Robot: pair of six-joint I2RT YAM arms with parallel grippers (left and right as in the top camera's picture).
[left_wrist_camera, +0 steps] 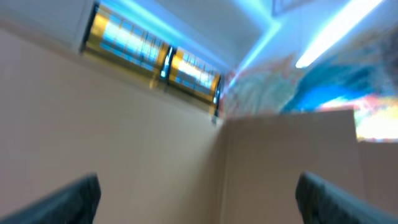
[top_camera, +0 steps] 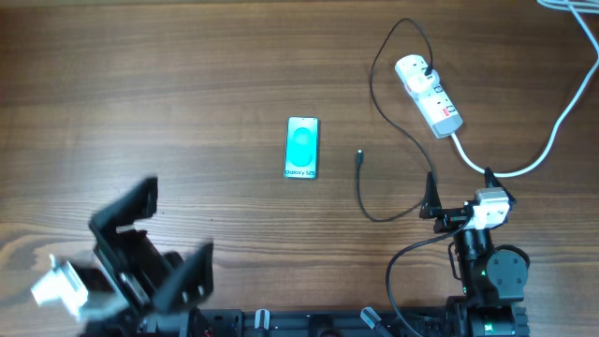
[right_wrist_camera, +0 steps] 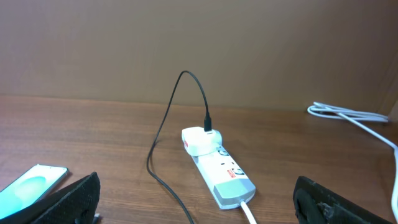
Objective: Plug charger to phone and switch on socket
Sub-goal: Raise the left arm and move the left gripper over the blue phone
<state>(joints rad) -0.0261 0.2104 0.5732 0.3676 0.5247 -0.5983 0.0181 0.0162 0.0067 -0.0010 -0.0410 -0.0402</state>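
Observation:
The phone (top_camera: pixel 301 147) lies flat mid-table, its cyan screen up; its corner also shows in the right wrist view (right_wrist_camera: pixel 31 186). The white socket (top_camera: pixel 429 94) sits at the back right with a white adapter (right_wrist_camera: pixel 202 140) plugged into its far end. From there the black charger (top_camera: pixel 374 94) cable loops across the wood to its plug tip (top_camera: pixel 359 157), which lies loose right of the phone. My right gripper (top_camera: pixel 460 192) is open, low, near the front right, facing the socket (right_wrist_camera: pixel 221 171). My left gripper (top_camera: pixel 159 243) is open at the front left, tilted upward, far from everything.
The socket's thick white cord (top_camera: pixel 562 122) curves off toward the back right corner and shows as a coil at the right (right_wrist_camera: pixel 354 115). A brown wall stands behind the table. The left wrist view shows only wall and ceiling lights between its fingertips (left_wrist_camera: pixel 68 202).

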